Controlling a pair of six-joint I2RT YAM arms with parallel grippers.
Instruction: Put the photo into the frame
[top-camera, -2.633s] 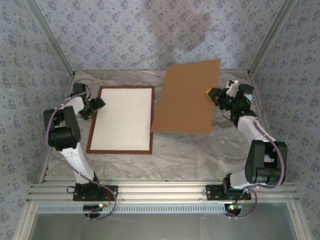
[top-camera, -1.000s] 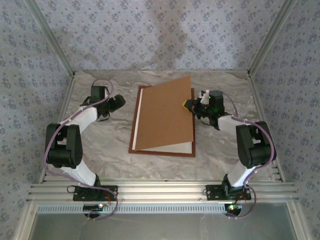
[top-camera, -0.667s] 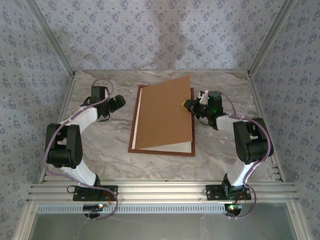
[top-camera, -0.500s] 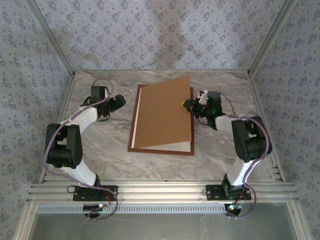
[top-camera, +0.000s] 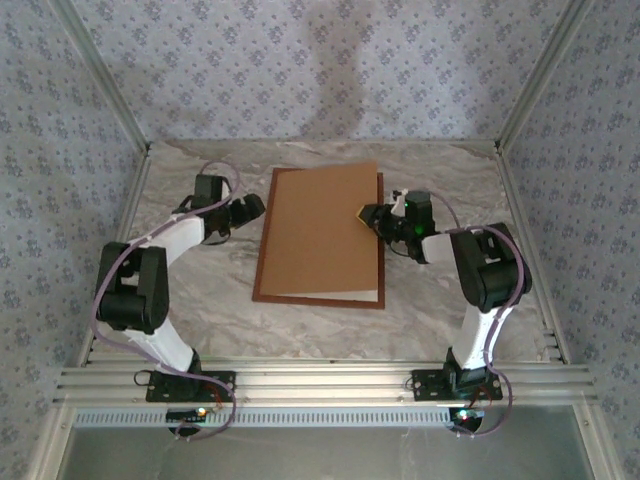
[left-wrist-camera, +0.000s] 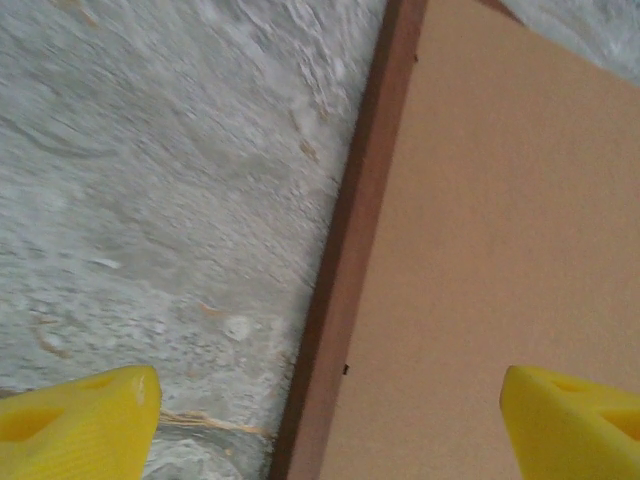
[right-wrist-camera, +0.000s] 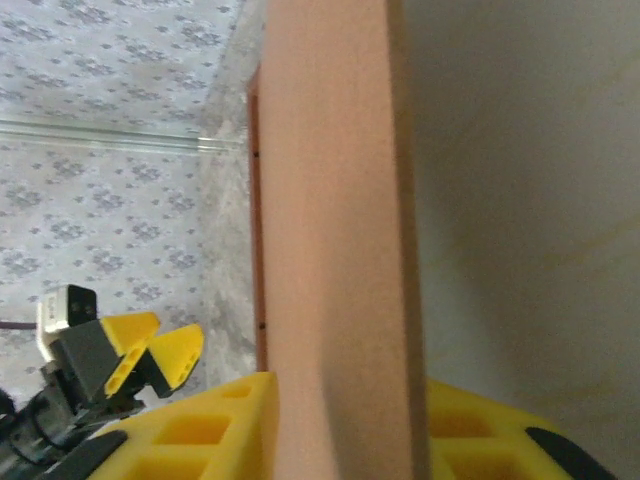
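One smooth brown board over wood frame; left fingers wide; right fingers unclear.

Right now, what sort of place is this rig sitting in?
Probably a staged robot test booth, not a real room: flowered wallpaper on panels closing in three sides, a marble-look table, and two robot arms bolted to an aluminium rail at its near edge.
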